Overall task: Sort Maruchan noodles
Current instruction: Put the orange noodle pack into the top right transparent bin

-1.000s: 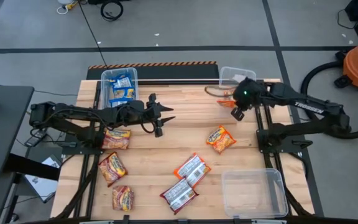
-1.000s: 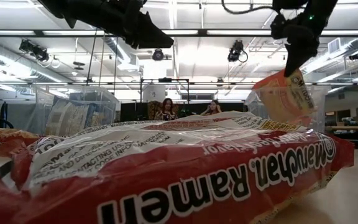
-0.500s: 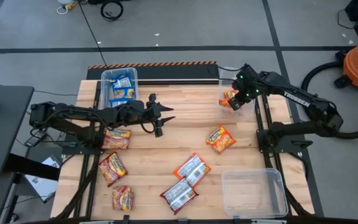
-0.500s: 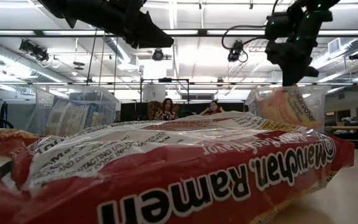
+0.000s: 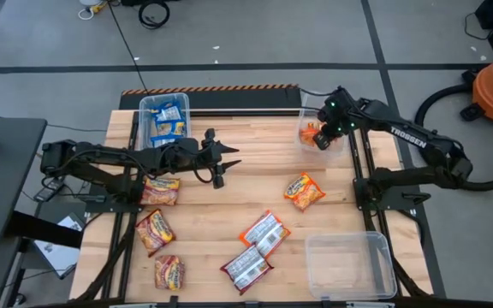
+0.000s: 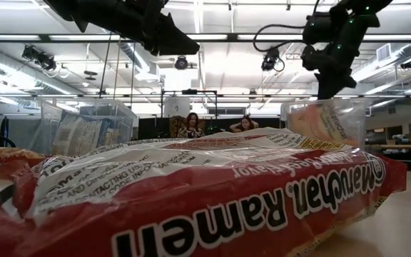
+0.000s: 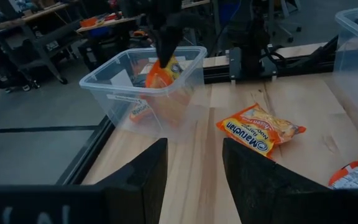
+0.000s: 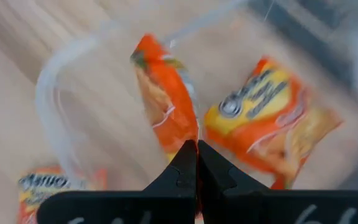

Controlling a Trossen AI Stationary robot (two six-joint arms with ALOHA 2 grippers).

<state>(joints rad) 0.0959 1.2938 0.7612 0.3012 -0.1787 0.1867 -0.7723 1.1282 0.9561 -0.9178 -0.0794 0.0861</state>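
Note:
My right gripper (image 5: 317, 137) hangs over the clear bin (image 5: 342, 103) at the table's far right, shut on an orange Maruchan noodles packet (image 8: 166, 106). A second orange packet (image 8: 266, 130) lies on the bin's floor. My left gripper (image 5: 228, 162) hovers open over the middle of the table, with nothing between its fingers (image 7: 148, 171). Flat on the table lie orange packets (image 5: 304, 191) (image 5: 161, 190) (image 5: 154, 231) and four red ones (image 5: 265, 233) (image 5: 246, 267). Blue packets (image 5: 167, 120) fill the far-left bin. My right gripper pinches the orange packet's upper edge (image 8: 188, 134) between its two shut fingers. The fingers come from above, pointing steeply down. The packet hangs on edge below them, inside the bin's walls (image 7: 163, 71); whether its lower end touches the bin's floor I cannot tell.
An empty clear bin (image 5: 349, 263) stands at the near right corner. A red packet (image 5: 169, 272) lies near the front left. A red packet (image 6: 191, 193) fills the low view's foreground. People sit in the room beyond the table (image 6: 191, 125).
My right gripper has carried the orange packet toward the table's far edge and down, rolling a little. The packet, which hung in front of the far-right bin, now hangs inside it. The fingers have stayed shut.

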